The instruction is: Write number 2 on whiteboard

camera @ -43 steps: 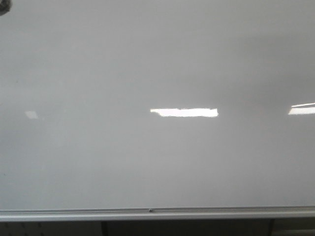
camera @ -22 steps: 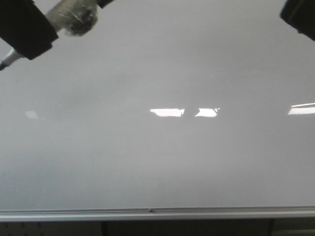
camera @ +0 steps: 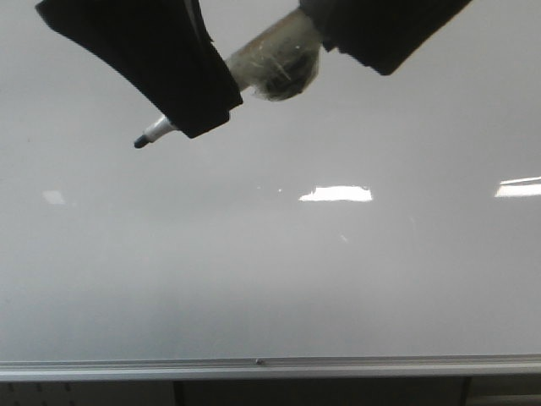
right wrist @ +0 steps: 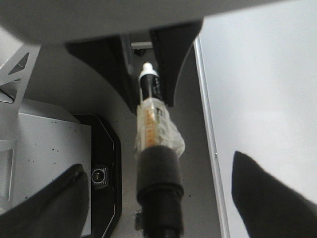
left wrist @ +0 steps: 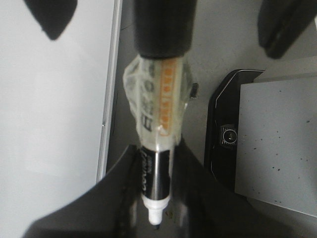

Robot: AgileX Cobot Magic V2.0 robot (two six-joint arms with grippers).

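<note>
The whiteboard (camera: 270, 279) fills the front view, glossy pale grey, with a silver rail (camera: 270, 368) along its lower edge. No number 2 shows on it. My left gripper (camera: 190, 106) is shut on a black marker (camera: 152, 134) near its uncapped tip, high in the front view. The marker's clear-taped middle (camera: 275, 63) leads into a black sleeve. My right gripper (camera: 380, 34) is open, its fingers spread wide on either side of that sleeve (right wrist: 156, 183). The left wrist view shows the marker (left wrist: 157, 173) between the left fingers.
Bright light reflections (camera: 336, 194) lie on the board at mid height and at the right edge. Both wrist views show a black device with a small lens (left wrist: 228, 136) (right wrist: 99, 174) on a grey speckled surface beside the board's rail.
The left gripper and the marker have moved right in the front view, and the right gripper has moved left. Earlier still the board showed almost alone.
</note>
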